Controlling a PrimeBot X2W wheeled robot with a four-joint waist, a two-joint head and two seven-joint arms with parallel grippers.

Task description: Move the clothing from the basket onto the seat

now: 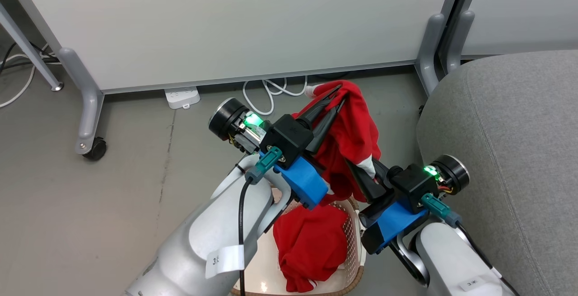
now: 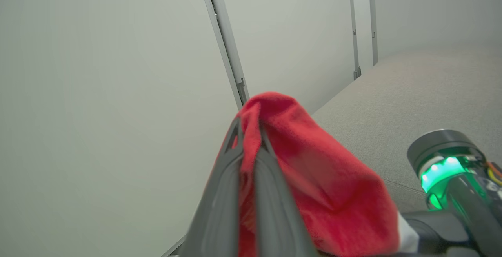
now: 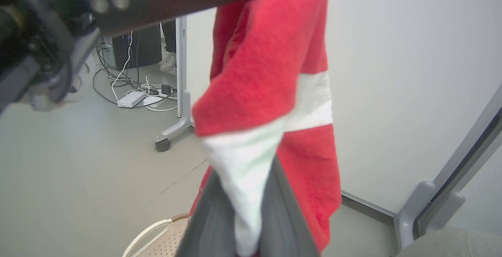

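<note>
Left tool [image 1: 341, 95] and right tool [image 1: 361, 169] pinch red clothing [image 1: 356, 129] — above basket [image 1: 354, 237].

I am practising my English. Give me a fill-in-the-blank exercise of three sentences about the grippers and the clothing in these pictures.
1. The left gripper is shut on a lifted garment whose main colour is ____.
2. The right gripper is shut on this garment's ____ trim.
3. In the head view, a second garment lies in the basket, which stands to the ____ of the grey seat.

Missing words: red; white; left

Red clothing [image 2: 333, 190] in left claw [image 2: 249, 129] (seat [image 2: 411, 100] beyond)
</note>
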